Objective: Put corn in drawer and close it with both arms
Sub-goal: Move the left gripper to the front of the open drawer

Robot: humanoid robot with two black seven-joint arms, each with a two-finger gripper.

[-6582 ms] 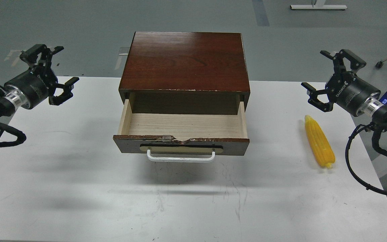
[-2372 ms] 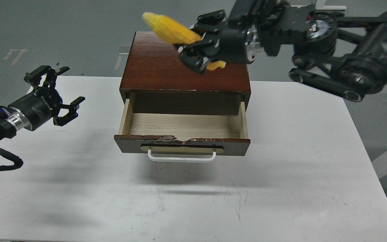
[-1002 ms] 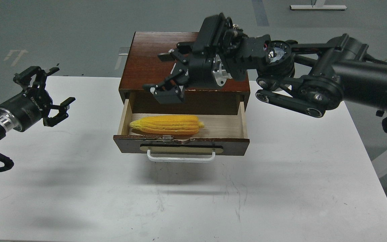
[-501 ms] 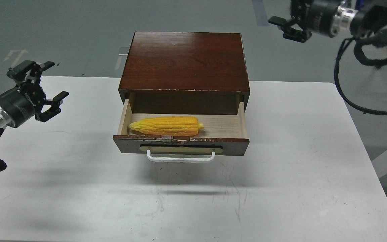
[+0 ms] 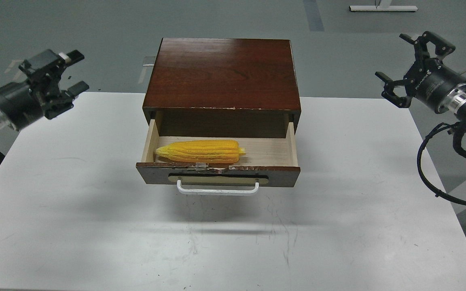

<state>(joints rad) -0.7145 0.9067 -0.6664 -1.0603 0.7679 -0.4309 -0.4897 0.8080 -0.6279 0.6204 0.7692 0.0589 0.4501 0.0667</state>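
Note:
The yellow corn (image 5: 200,150) lies on its side in the left half of the open drawer (image 5: 218,173), tip pointing left. The drawer is pulled out of the dark wooden cabinet (image 5: 223,74), its white bar handle (image 5: 217,190) facing me. My left gripper (image 5: 62,74) is open and empty, held in the air over the table's far left edge. My right gripper (image 5: 405,68) is open and empty, held in the air past the table's far right corner.
The white table (image 5: 95,226) carries the cabinet at its far middle. Grey floor lies behind it. A black cable loop (image 5: 431,161) hangs from my right arm beside the table's right edge.

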